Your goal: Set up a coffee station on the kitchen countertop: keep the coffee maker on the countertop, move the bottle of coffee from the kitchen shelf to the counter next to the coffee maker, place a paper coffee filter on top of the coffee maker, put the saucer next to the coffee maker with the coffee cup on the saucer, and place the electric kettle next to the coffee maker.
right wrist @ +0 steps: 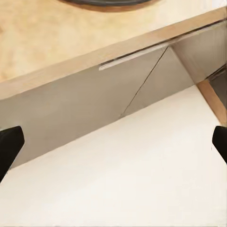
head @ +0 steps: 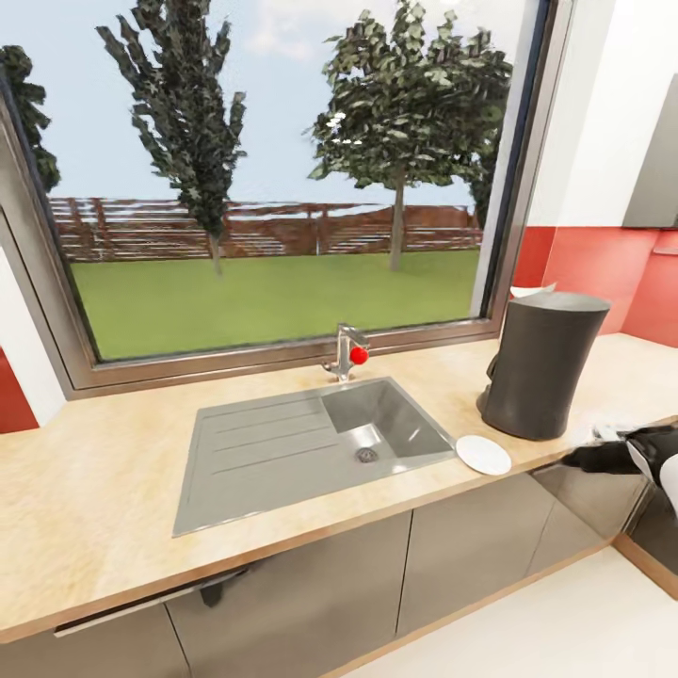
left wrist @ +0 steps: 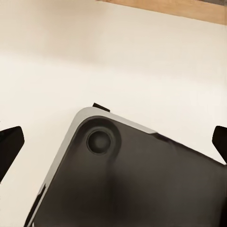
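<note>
The coffee maker (head: 544, 363), a tall dark grey cylinder, stands on the kitchen countertop (head: 104, 471) to the right of the sink. A white paper edge (head: 535, 290) peeks out at its top rim. The white saucer (head: 483, 454) lies flat near the counter's front edge, just left of the coffee maker. My right gripper (head: 579, 459) reaches in at counter-edge height, right of the saucer and in front of the coffee maker. The right wrist view shows its fingertips (right wrist: 9, 144) wide apart with nothing between them. My left gripper (left wrist: 113, 146) is open over the floor and my dark base plate (left wrist: 142, 179).
A grey sink (head: 311, 438) with a drainboard and a red-knobbed tap (head: 350, 350) is set into the counter under a large window. Grey cabinet fronts (right wrist: 94, 94) run below the worktop, above a pale floor (right wrist: 142, 179). A small white thing (head: 605, 431) by my right wrist is unclear.
</note>
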